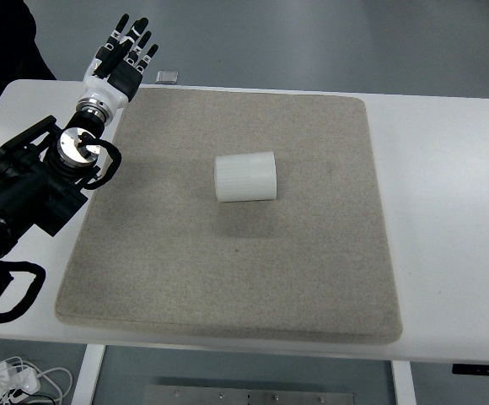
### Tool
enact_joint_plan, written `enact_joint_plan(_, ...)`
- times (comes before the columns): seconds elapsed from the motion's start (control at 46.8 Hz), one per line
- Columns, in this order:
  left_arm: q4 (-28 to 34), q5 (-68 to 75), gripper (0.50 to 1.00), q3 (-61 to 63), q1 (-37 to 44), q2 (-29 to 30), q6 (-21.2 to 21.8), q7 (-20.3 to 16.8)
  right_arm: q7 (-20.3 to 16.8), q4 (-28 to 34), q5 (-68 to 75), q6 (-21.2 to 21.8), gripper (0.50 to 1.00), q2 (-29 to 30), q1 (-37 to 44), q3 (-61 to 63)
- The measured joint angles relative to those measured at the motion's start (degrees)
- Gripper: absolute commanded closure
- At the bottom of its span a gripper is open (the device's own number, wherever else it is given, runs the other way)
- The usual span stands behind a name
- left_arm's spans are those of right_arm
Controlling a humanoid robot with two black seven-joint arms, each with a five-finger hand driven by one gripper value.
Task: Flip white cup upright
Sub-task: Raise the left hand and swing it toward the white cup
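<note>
Cup (245, 176): white, ribbed, lying on its side mid-mat (329, 278).
Handling: you should expect it light, stiff, likely to roll.
Grip: take its ribbed sides.
Left hand (125, 52): fingers spread, empty, well apart.

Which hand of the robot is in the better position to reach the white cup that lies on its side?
The left. The left hand is in view at the mat's far left corner, fingers spread and empty. No right arm shows. The white cup lies on its side mid-mat, apart from the hand.
</note>
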Motion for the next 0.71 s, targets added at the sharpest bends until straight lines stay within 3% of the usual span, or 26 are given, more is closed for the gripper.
enact_joint_plan(0.705, 0.62, 0.12, 0.506, 0.23, -1.00, 0.76, -0.37, 0.00, 0.00, 0.00, 0.00, 0.00, 0.548, 0.00, 0.00, -0.02)
